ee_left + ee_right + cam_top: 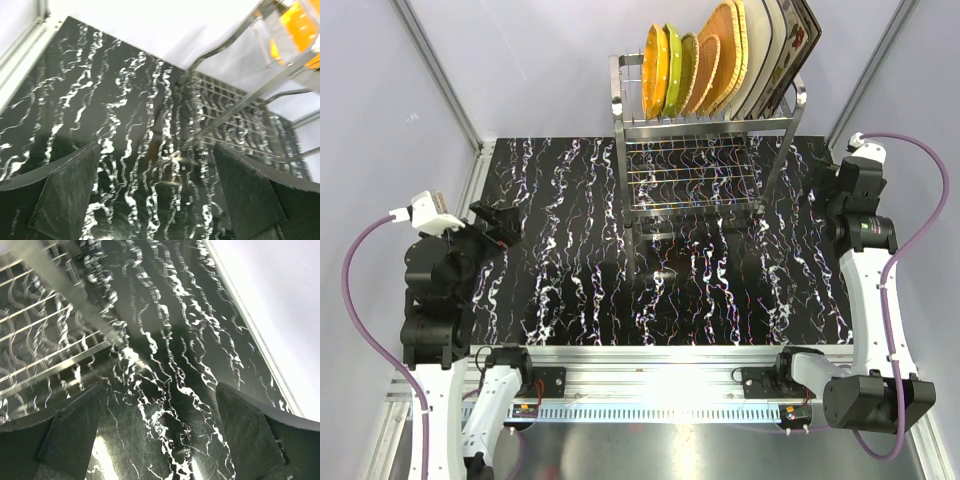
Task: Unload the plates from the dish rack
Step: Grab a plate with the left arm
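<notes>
Two arms flank the black marbled table (pixel 570 280). The left gripper (pixel 502 222) hovers high over the table's left side, its arm folded back above its base. Its fingers (pixel 70 195) are spread wide and hold nothing. The dish rack (pixel 705 150) stands ahead of it and to its right, well apart. On the rack's top tier the plates (pixel 720 60) lean upright in a row: orange dotted, lime-green, orange woven, cream square, a patterned one last. The right gripper (pixel 818 190) hangs tilted downward, jaws likewise wide apart and holding nothing. The rack's leg and grid shelf lie near, ahead and to its left.
</notes>
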{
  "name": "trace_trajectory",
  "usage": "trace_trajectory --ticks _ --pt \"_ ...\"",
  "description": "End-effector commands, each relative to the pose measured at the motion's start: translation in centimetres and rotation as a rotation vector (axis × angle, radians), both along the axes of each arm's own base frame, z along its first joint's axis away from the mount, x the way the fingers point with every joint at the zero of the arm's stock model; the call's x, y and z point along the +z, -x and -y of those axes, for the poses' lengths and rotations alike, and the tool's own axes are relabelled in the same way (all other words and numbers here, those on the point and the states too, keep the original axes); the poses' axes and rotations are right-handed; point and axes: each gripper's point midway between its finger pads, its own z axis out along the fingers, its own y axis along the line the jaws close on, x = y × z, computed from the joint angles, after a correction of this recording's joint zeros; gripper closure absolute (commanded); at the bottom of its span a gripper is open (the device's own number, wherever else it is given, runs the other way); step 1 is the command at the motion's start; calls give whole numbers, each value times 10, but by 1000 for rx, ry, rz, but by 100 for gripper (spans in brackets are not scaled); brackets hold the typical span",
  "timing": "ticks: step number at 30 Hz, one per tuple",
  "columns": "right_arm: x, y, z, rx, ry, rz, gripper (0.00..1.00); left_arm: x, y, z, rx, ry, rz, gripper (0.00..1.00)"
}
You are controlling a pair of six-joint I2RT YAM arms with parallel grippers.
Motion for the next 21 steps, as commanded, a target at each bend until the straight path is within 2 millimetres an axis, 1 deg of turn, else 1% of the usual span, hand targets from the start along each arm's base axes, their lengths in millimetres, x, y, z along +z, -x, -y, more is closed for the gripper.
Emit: trace_trajectory --ticks 1,2,3,4,5,6,7,8,9,10,11,12,13,14,15,16,17,18,19,20,21 --pt "31 -10 -18 168 47 87 0 40 1 15 -65 64 99 1" --pt "28 -11 -28 238 53 86 0 41 -1 17 -78 72 92 1" --pt "29 -11 -49 413 92 94 0 47 -1 19 -87 84 99 1" --pt "32 -6 -59 499 115 108 0 50 -2 21 -97 90 99 1" --pt "31 -2 -69 579 128 108 0 54 -2 26 -123 95 97 1" --pt "29 3 -84 695 144 108 0 54 -8 30 -141 105 76 1" --pt "28 6 -90 741 149 107 0 65 -8 33 -159 117 89 1" --pt "32 9 -95 777 153 110 0 70 -9 41 -207 127 88 1" --pt "29 15 -103 842 144 96 0 71 -19 46 -231 139 66 1" --pt "25 16 -108 881 130 81 0 86 -18 51 -259 154 86 1" --pt "28 18 -113 912 129 82 0 91 -19 59 -303 164 86 1" --pt "24 25 -121 967 100 61 0 98 -23 62 -326 171 93 1" --pt "21 28 -125 1003 86 50 0 110 -28 66 -343 184 102 1" --pt "21 33 -131 1046 78 50 0 116 -31 69 -366 192 106 1" --pt "20 41 -141 1114 55 56 0 123 -32 77 -399 195 113 1" --pt "21 45 -144 1126 44 67 0 134 -38 86 -432 197 118 1" --pt "17 48 -148 1125 -2 64 0 141 -41 90 -442 195 122 1" --pt "17 50 -150 1128 -6 79 0 153 -47 102 -473 187 131 1" --pt "21 51 -151 1128 -7 97 0 164 -38 109 -505 181 154 1" --pt "17 53 -152 1129 -22 92 0 163 -52 115 -497 177 132 1" --pt "18 55 -155 1139 -34 101 0 177 -52 120 -512 170 156 1"
